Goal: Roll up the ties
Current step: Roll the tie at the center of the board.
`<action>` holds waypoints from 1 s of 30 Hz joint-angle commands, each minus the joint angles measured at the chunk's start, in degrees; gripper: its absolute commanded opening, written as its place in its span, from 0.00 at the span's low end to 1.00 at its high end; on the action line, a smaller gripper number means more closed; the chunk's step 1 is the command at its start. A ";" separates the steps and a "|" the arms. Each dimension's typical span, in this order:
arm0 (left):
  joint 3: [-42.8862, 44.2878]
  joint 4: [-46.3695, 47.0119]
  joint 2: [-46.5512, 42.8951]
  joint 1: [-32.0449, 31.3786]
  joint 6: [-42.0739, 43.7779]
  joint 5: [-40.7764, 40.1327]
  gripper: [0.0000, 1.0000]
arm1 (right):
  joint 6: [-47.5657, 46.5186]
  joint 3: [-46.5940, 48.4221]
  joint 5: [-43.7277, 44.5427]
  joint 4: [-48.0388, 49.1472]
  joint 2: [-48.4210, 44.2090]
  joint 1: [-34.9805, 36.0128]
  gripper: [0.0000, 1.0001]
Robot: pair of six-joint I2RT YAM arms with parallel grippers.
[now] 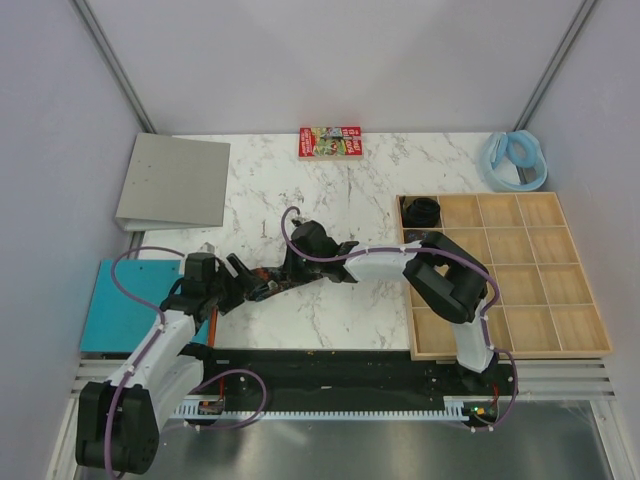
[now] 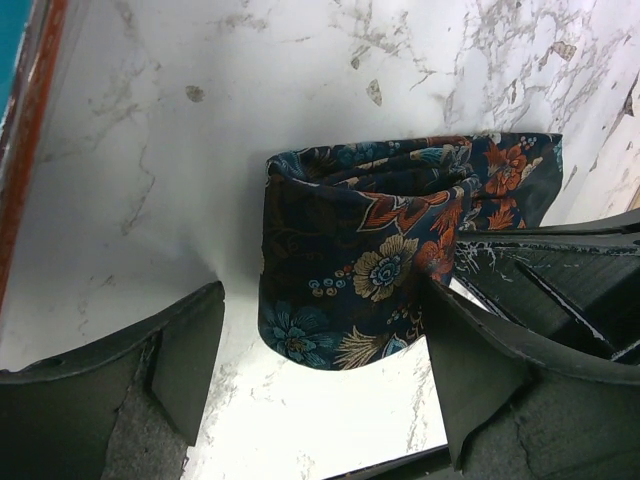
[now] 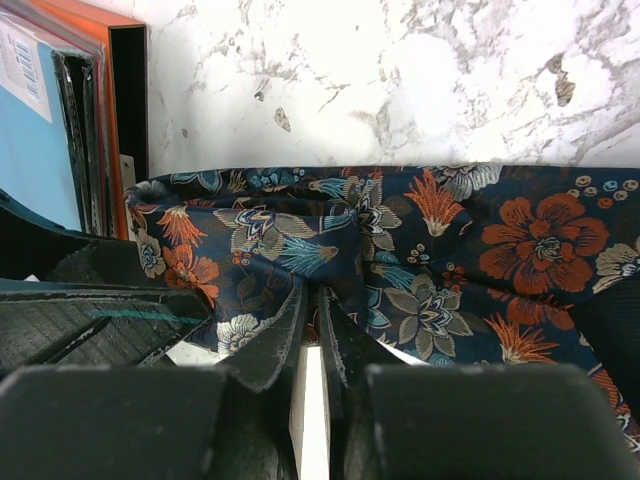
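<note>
- The wooden tray [image 1: 560, 285], split by dividers into square compartments, lies on the marble bench [image 1: 340, 200]; the right arm reaches out over its left column.
- The tray's far-left corner compartment holds one coiled tie [image 1: 422, 211], a dark spiral that nearly fills its cell.
- A second tie [image 2: 360, 250], dark with orange, blue and cream flowers, lies on the bench well to the left of the tray, between the two grippers. It is folded over itself into a loose, flattened loop, not a tight coil.
- The left gripper [image 2: 320, 330] stands wide, straddling the loop's left end. One finger is clear of the cloth; the other is just beside it, and whether it touches I cannot tell.
- The right gripper [image 3: 312, 330] is narrow, its two fingers almost together and pinching a fold of the same tie.
- Beyond the tray's far edge lies a pale blue ring [image 1: 515, 158].
- A red box [image 1: 329, 142] lies far-left of the tray, at the back of the bench.
- A grey binder [image 1: 175, 180] and a teal board [image 1: 120, 305] lie farthest left of the tray.
</note>
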 commanded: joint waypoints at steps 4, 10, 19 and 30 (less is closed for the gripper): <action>-1.19 4.20 2.33 -1.56 0.06 0.07 0.84 | 0.83 -1.11 -1.04 1.50 1.59 0.23 0.15; -0.84 6.31 5.84 -4.37 -1.78 -2.04 0.81 | 1.18 -1.37 -1.39 1.94 2.11 0.15 0.15; 0.12 7.38 8.75 -9.38 -4.51 -5.91 0.60 | 1.45 -1.99 -1.91 2.64 2.55 0.15 0.15; 15.83 -9.05 12.25 -9.74 1.71 -7.40 0.43 | 3.21 -2.08 -3.50 4.22 0.71 0.15 0.15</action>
